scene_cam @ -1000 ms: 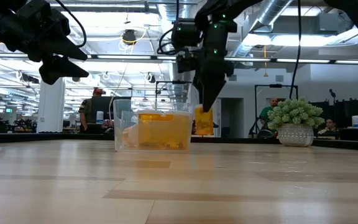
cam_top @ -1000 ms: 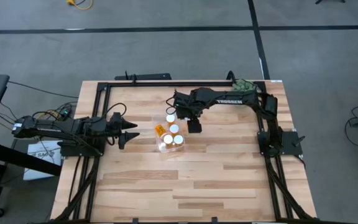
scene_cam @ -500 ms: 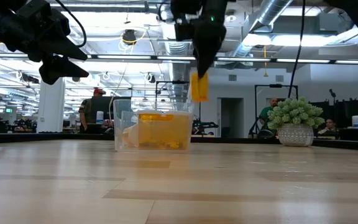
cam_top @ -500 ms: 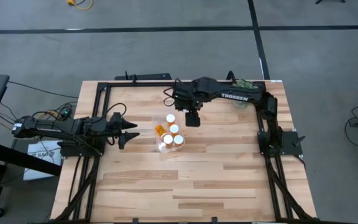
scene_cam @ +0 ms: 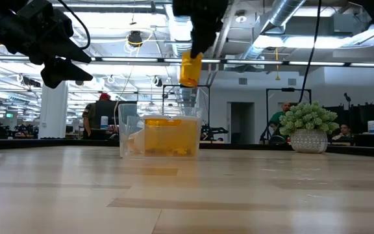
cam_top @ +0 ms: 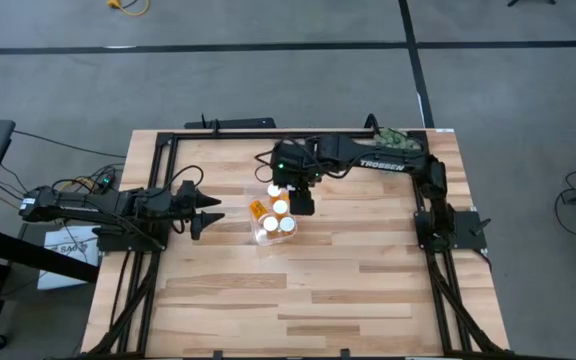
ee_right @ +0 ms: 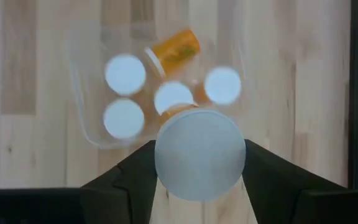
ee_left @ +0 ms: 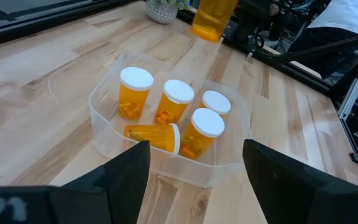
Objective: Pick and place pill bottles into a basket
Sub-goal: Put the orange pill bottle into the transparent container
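My right gripper (cam_top: pixel 301 200) is shut on an orange pill bottle (scene_cam: pixel 190 69), held in the air over the right side of the clear basket (scene_cam: pixel 130 133). The basket stands on the wood at mid table (cam_top: pixel 264 238). It holds several white-capped orange bottles (ee_left: pixel 176 102); most stand upright on their bases and one lies on its side (ee_left: pixel 151 134). My left gripper (cam_top: pixel 208 212) is open and empty, left of the basket, its fingers pointing at it. My right gripper pinches the bottle at its cap end (ee_right: pixel 161 158) between its two fingers (ee_right: pixel 132 177), one on each side. The fingers come from above, pointing down. The orange body (scene_cam: pixel 190 71) hangs nearly upright below them, clear of the basket's rim.
A green potted plant (scene_cam: pixel 309 127) stands at the table's far right corner (cam_top: pixel 390 135). A black frame (cam_top: pixel 168 135) runs along the table's far and side edges. Bare wood lies toward the near edge. People show in the room behind.
My right gripper has risen with the pill bottle and carried it from beside the basket's right side toward the table's left, so that it now hangs above the basket's rim. It has stayed shut on the bottle, which has kept nearly upright.
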Available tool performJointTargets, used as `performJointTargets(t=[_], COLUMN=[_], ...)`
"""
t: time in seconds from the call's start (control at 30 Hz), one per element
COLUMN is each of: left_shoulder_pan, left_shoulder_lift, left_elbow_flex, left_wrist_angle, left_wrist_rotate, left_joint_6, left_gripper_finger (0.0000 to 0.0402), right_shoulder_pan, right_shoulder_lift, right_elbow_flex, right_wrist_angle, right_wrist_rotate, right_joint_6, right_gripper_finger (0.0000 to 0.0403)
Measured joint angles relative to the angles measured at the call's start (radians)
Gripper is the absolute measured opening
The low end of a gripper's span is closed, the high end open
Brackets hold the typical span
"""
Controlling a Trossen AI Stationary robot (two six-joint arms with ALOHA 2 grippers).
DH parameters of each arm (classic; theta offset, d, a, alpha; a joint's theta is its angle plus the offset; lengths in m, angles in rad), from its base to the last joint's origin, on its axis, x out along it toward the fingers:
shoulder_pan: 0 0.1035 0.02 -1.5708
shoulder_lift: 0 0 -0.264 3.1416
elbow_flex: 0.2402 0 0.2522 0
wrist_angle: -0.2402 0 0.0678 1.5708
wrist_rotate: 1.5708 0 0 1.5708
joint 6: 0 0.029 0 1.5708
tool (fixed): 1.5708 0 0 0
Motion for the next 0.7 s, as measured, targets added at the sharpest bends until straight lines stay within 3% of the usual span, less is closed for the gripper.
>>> performJointTargets(t=[0.27,0.53,0.7], left_shoulder_pan=[0.000,0.000,0.000], left_shoulder_lift=[0.000,0.000,0.000], left_elbow_flex=[0.000,0.000,0.000], left_wrist_angle=[0.000,0.000,0.000], left_wrist_rotate=[0.003,0.009,0.010], left_joint_6=[0.000,0.000,-0.001], left_gripper_finger=[0.0247,0.0247,0.0247], right_shoulder_pan=[0.046,0.073,0.092], right_shoulder_lift=[0.000,0.039,0.081], right_elbow_flex=[0.000,0.002,0.003], right_wrist_angle=[0.125,0.174,0.208], right_wrist_rotate=[-0.013,-0.054,-0.078], right_joint_6=[0.033,0.048,0.044], right_gripper_finger=[0.0218,0.0191,0.0212])
